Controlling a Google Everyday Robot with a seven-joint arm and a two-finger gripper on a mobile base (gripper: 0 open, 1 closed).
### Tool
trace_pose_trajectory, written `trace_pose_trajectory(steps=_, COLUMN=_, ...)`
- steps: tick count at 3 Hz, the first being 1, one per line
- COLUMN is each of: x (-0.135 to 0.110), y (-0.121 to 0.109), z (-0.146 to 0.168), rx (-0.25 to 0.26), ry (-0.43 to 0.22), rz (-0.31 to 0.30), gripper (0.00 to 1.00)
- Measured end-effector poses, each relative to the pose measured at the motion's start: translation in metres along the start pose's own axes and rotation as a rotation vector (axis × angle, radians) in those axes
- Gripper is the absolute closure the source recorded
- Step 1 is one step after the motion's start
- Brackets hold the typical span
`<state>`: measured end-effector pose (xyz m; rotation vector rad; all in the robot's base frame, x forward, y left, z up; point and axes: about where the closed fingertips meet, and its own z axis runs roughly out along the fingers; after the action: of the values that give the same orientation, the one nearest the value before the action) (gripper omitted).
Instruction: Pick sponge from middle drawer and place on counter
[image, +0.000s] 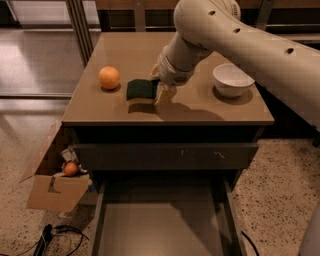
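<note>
Nearest us, the middle drawer (160, 227) stands pulled open with no sponge in it, so we judge the pick done. Up on the counter (90, 107), the sponge (141, 89) sits green side up, touching or just off the top; we cannot tell which. The gripper (160, 87) is opening at its right end, likely to let it go. An orange (109, 78) sits left, a bowl (232, 80) right.
</note>
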<state>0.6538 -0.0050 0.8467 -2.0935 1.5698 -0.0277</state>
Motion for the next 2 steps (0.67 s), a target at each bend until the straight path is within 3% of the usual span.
trace_pose_trajectory(steps=1, x=0.0, y=0.0, z=0.0, rx=0.0, ry=0.0, rz=0.0, gripper=0.09)
trace_pose_trajectory(steps=2, x=0.0, y=0.0, z=0.0, rx=0.0, ry=0.0, rz=0.0, gripper=0.0)
